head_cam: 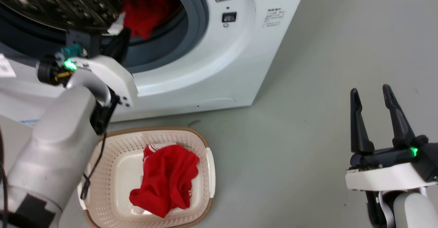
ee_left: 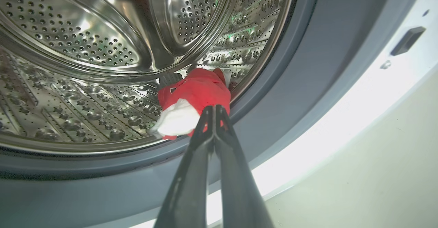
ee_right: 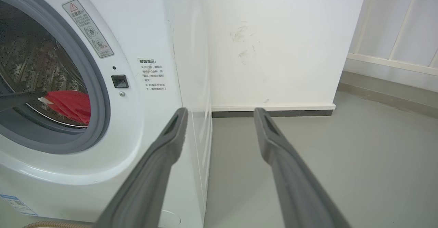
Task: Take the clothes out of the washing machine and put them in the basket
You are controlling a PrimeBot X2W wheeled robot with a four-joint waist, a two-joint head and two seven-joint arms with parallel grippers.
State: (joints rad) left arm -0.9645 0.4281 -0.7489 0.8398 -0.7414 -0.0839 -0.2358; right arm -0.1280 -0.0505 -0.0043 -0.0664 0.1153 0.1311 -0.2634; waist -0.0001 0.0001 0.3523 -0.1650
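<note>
one red garment [head_cam: 167,183] in basket [head_cam: 171,129], second garment [ee_left: 200,87] in drum [ee_left: 85,33], clamped by left pincer [ee_left: 213,109], right pincer [head_cam: 370,88] spread

You're looking at a plain grey floor [head_cam: 325,67] that runs back to a white wall [ee_right: 273,33]. You can make out faint dark scuff marks [ee_right: 243,43] on that wall, and a white skirting board [ee_right: 273,107] with a dark strip [ee_right: 273,113] along its foot. To your right, pale vertical panelling [ee_right: 393,22] stands above a grey band [ee_right: 386,92].
</note>
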